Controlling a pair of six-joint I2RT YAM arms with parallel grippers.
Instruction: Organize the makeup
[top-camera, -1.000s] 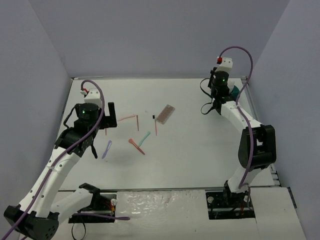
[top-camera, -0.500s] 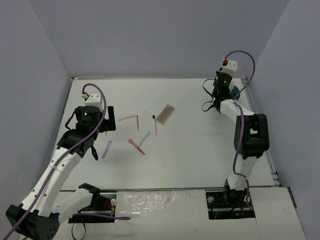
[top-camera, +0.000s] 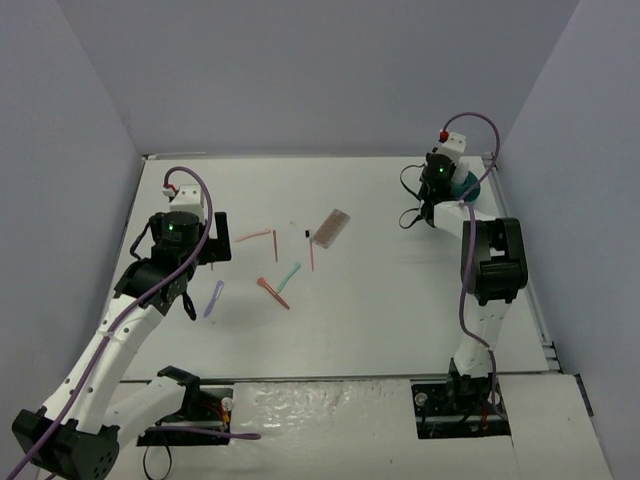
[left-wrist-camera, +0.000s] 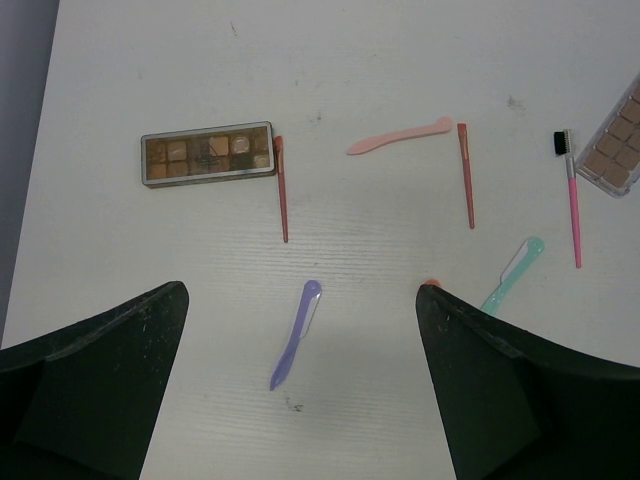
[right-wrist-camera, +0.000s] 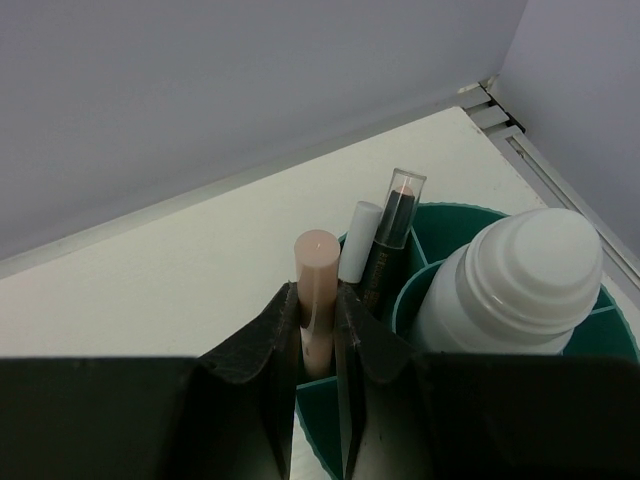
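Observation:
My right gripper is shut on a pale pink tube, held upright at the rim of the teal tub. In the tub stand a white stick, a dark pencil and a white bottle. My left gripper is open above a lilac applicator. On the table lie a palette, a second palette, a pink spatula, two red sticks, a pink brush and a mint applicator.
The tub stands in the far right corner, close to the metal table edge and the grey walls. The loose makeup lies left of the table's centre around. The right arm is folded along the right side.
My right gripper has moved down, toward the teal tub in the corner, with the arm folding upright. My left arm has barely moved.

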